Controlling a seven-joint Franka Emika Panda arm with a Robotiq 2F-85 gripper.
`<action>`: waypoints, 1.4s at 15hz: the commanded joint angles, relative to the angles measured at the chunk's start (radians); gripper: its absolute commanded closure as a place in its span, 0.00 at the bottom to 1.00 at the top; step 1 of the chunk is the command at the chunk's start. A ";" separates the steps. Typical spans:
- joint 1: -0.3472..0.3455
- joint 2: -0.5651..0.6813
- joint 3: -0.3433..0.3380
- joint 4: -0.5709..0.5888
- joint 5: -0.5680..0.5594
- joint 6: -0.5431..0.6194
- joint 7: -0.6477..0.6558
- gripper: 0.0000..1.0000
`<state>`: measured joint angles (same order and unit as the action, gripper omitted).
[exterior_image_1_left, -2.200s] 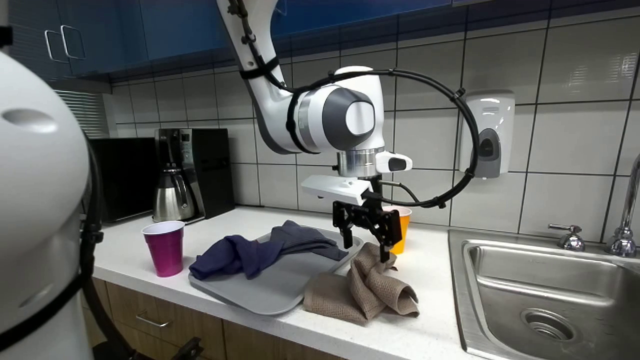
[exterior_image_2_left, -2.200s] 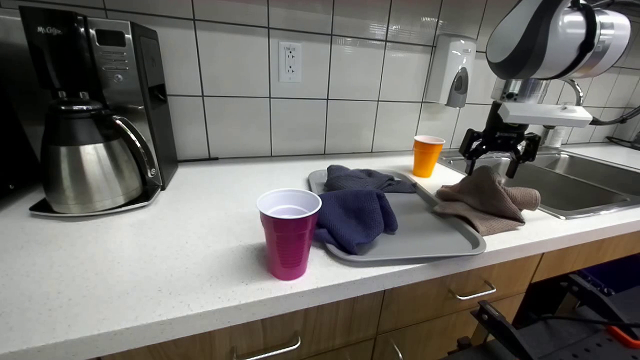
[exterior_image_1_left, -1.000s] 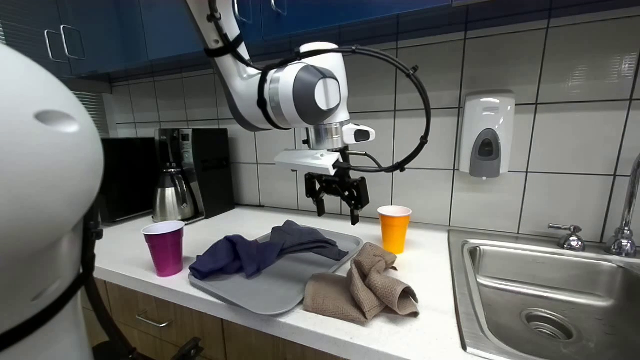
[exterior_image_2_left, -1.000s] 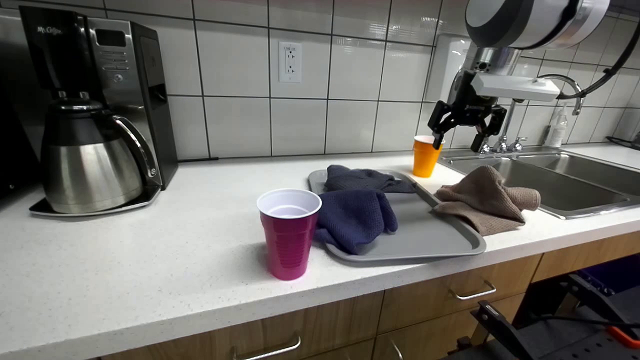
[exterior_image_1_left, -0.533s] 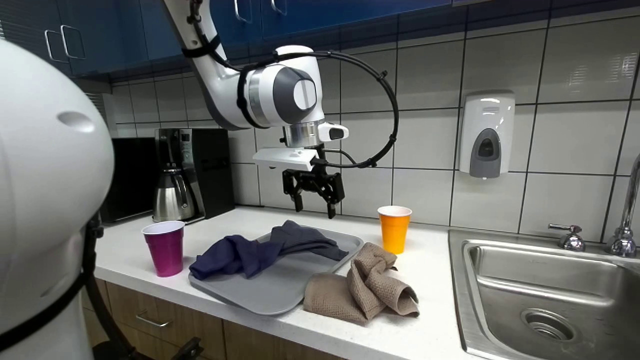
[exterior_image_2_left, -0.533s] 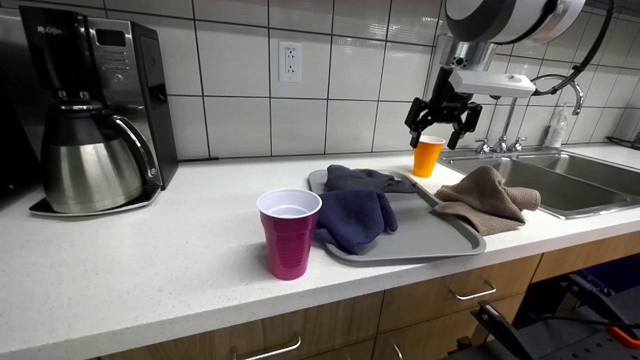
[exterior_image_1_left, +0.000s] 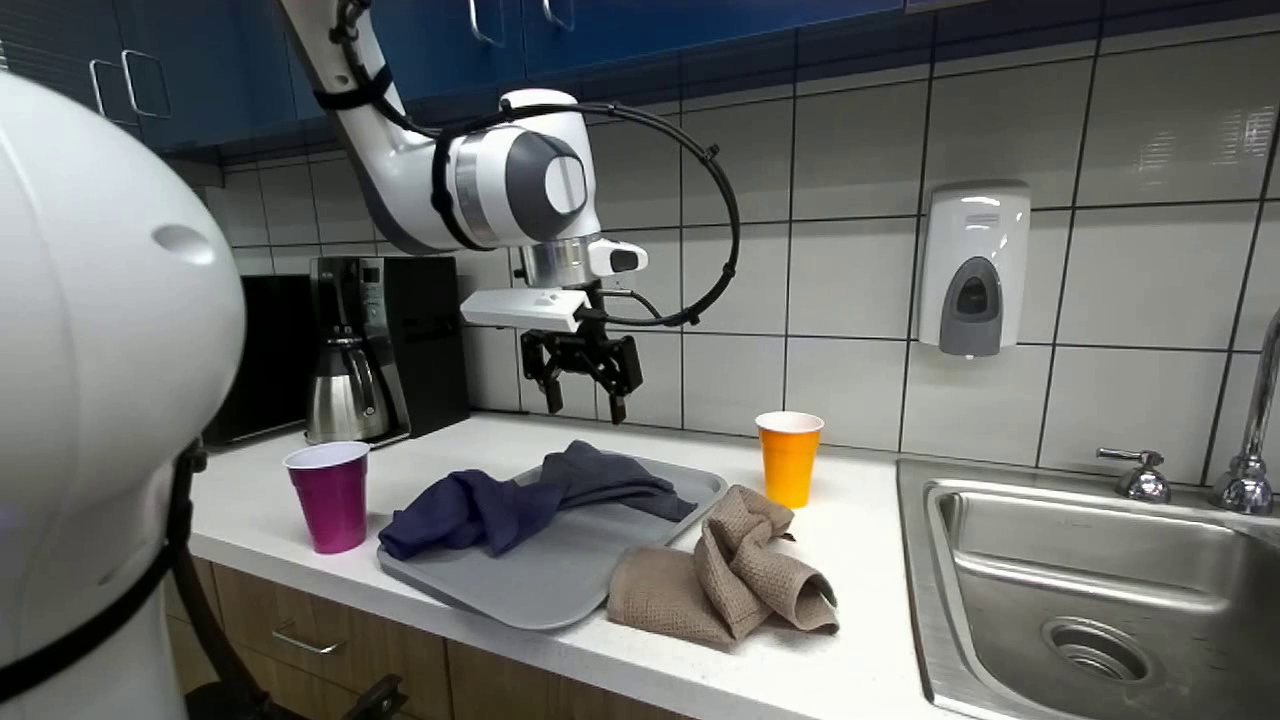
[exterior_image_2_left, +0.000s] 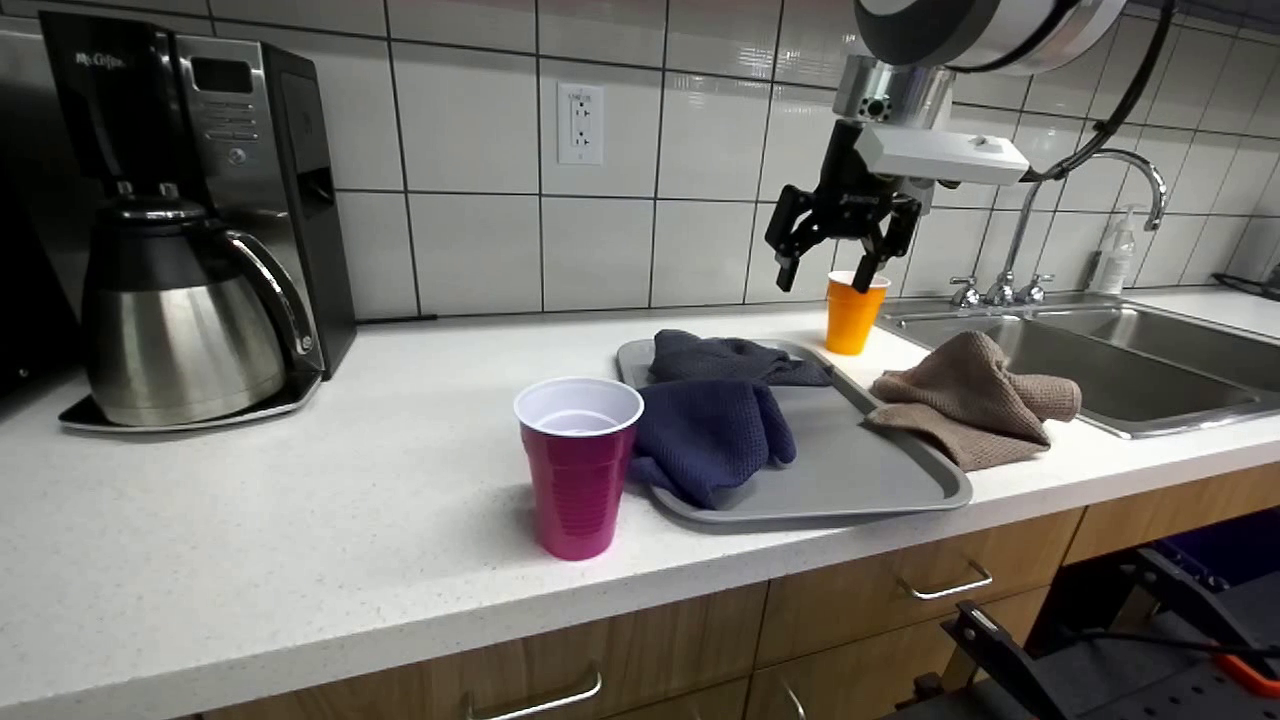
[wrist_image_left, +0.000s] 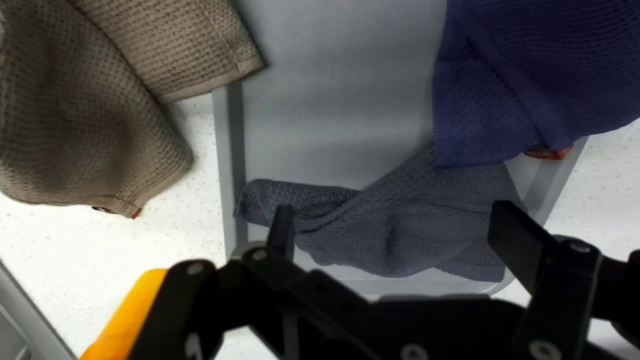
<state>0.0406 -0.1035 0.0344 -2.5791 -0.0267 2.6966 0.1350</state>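
1. Magenta cup (exterior_image_2_left: 575, 485) stands left of the tray (exterior_image_2_left: 850, 465) on the desk (exterior_image_2_left: 330, 500), orange cup (exterior_image_1_left: 789, 460) is over on the far right, coffee maker (exterior_image_2_left: 300, 190) is way off left.
2. Brown cloth (exterior_image_1_left: 735, 575) is bunched on the right, one corner lapping over the tray rim.
3. Navy cloth (exterior_image_2_left: 715, 435) is the awkward one: lies over part of the gray cloth (wrist_image_left: 380, 235), so can't see that bit.
4. Gray cloth's on the far part of the tray, all crumpled, waffly texture, kinda slate-blue.
5. The claw (exterior_image_1_left: 585, 405) is spread wide, holding nothing, hanging above the gray cloth.
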 joint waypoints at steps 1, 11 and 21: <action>0.020 -0.033 0.038 -0.001 0.008 -0.040 0.043 0.00; 0.084 -0.024 0.115 -0.018 0.015 -0.021 0.150 0.00; 0.107 -0.012 0.178 -0.053 -0.026 -0.018 0.267 0.00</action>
<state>0.1450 -0.1048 0.1914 -2.6196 -0.0283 2.6949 0.3407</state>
